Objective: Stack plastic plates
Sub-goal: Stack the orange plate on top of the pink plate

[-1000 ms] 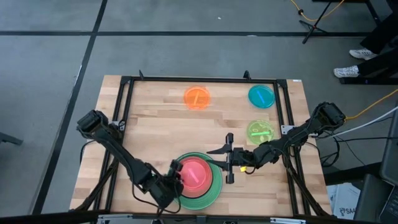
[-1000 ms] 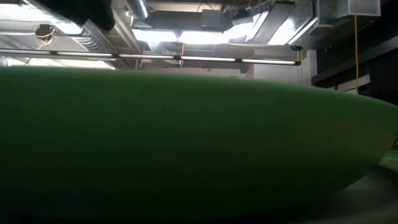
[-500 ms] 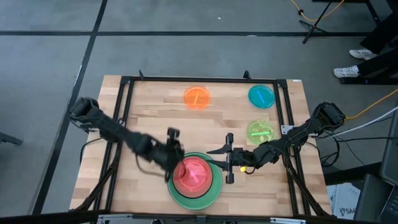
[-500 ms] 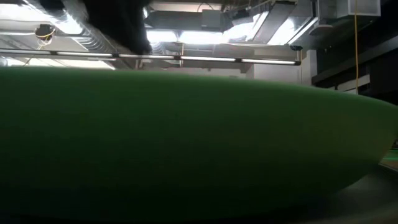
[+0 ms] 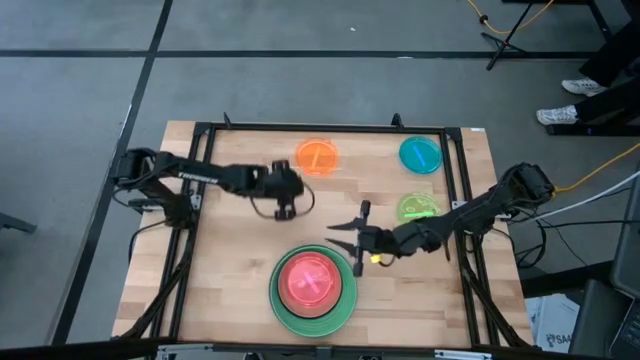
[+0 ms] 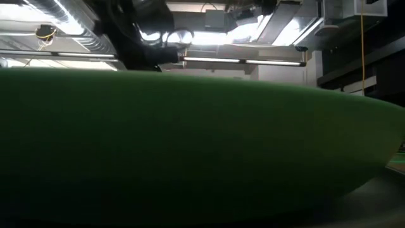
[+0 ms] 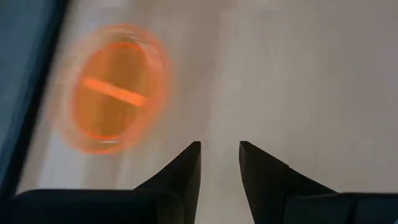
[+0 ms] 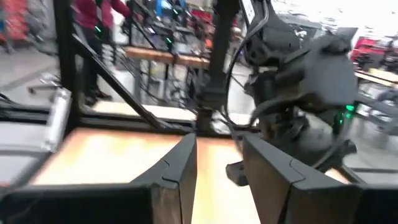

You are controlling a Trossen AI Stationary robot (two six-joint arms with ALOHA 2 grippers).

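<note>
Left gripper point(image 5: 286, 203), fingers narrowly parted and empty, hovers near the small translucent orange plastic plate point(image 5: 317, 157). Right gripper point(image 5: 352, 238), narrowly parted, empty, beside the pink plate point(image 5: 309, 280) stacked on the large green plate point(image 5: 337, 316).

No text, label or number is legible.

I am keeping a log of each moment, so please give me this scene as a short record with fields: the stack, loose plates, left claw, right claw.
stack: pink plate on top of a green plate, near front edge of the table
loose plates: orange plate, blue plate, lime plate, each lying apart
left claw: empty, slightly open, close to orange plate
right claw: open, empty, beside the stack
</note>
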